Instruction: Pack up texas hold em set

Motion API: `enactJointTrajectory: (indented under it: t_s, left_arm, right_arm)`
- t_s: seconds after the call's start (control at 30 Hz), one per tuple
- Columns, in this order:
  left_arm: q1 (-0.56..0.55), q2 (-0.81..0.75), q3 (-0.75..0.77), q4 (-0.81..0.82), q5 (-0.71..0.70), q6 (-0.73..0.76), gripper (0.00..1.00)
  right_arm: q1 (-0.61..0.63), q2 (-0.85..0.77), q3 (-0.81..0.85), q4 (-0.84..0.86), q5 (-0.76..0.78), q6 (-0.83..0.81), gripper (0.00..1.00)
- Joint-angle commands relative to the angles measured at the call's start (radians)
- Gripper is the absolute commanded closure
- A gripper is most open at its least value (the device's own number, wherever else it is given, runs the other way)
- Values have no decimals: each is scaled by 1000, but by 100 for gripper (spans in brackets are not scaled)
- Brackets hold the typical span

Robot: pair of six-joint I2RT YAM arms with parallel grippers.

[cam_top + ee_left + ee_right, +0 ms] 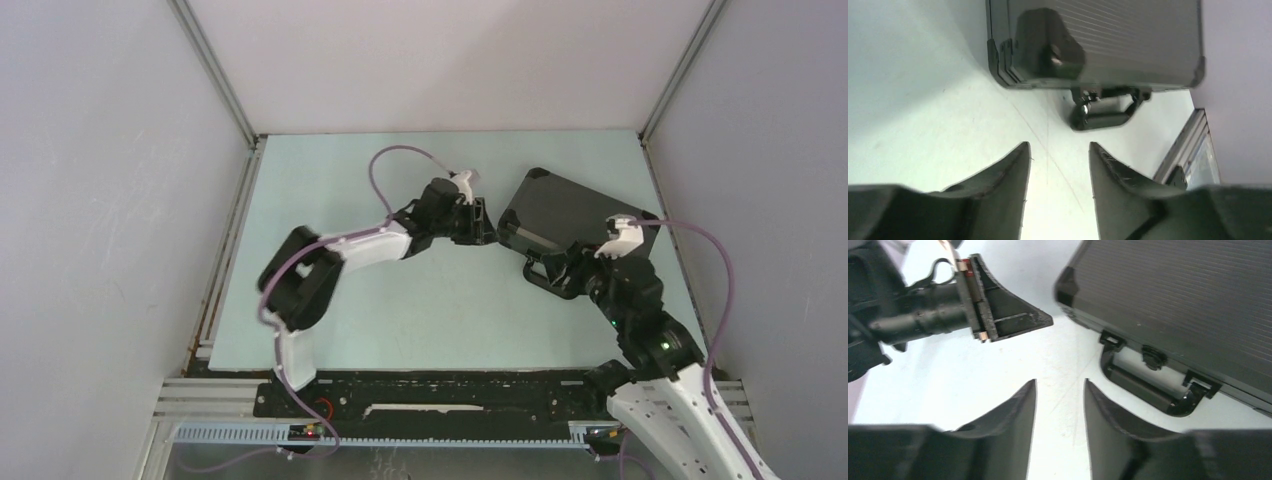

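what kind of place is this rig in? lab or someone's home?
Probably a lab robot cell, not a home: plain white panel walls on aluminium framing, a bare pale-green tabletop, left arm and right arm mounted at its near edge.

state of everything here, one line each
briefcase, lid shut, lying flat
handle, sticking out from the front side, not gripped
left gripper, open, empty, clear of the briefcase
right gripper, open, empty, near the handle but not touching it
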Motion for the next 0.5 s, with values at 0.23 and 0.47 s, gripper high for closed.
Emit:
enactJointTrajectory:
  t_s: [0.23,0.47]
  left_arm:
    - [-6,-901,-188,-329,-212,155,0]
    - [-5,-1253,-104,-646,-428,258,0]
  right_arm:
    - [6,-112,297,-218,-206,-105,15]
    - [4,-147,494,-309,-215,-138,12]
